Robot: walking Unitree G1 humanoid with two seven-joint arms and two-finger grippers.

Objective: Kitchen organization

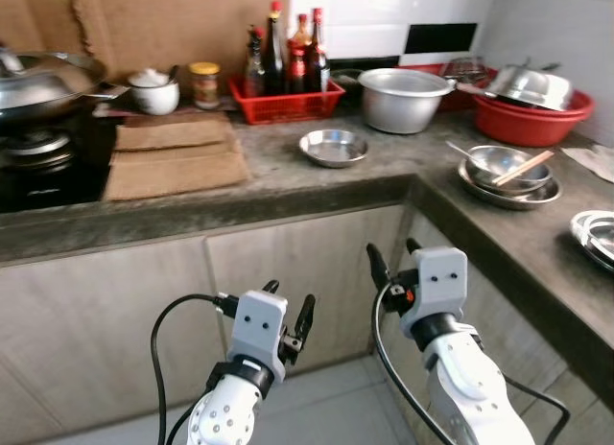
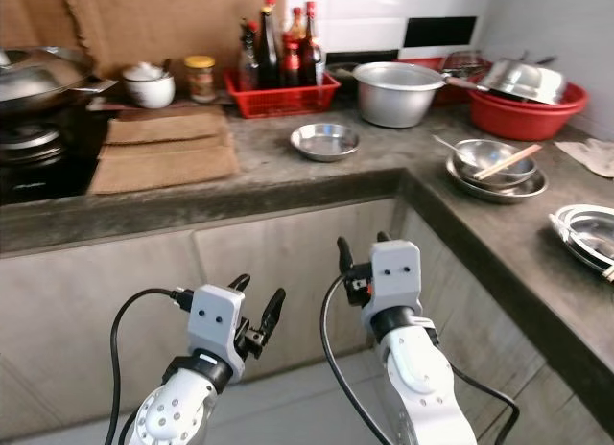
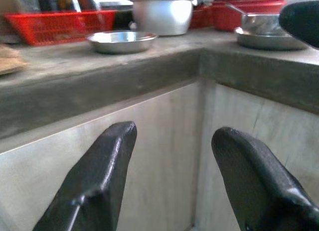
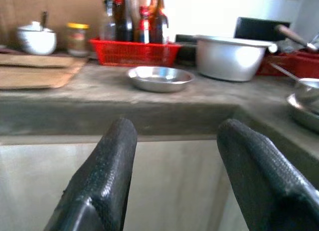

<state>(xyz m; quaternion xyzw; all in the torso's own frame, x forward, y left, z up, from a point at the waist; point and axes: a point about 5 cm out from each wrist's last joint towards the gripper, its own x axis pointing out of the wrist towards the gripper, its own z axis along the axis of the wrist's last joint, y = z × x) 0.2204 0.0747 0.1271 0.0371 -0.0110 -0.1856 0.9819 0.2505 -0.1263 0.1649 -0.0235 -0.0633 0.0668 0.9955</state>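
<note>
Below counter (image 1: 288, 181): left claw (image 1: 288, 309), right claw (image 1: 392, 258) spread, empty.

The grey stone table (image 1: 288, 181) bends round a corner. On the far left sits a black stove (image 1: 43, 162), with brown mats (image 1: 173, 155) beside it. A small metal dish (image 1: 333, 147) lies in the middle. Far back stand a red basket (image 1: 288, 105) and a big silver pot (image 1: 405, 98). On the right are a red tub (image 1: 532, 124) and stacked metal bowls (image 1: 507, 176).

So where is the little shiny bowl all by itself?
The small steel bowl sits on the grey counter near the corner, just in front of the red basket of bottles and left of the big metal pot.
</note>
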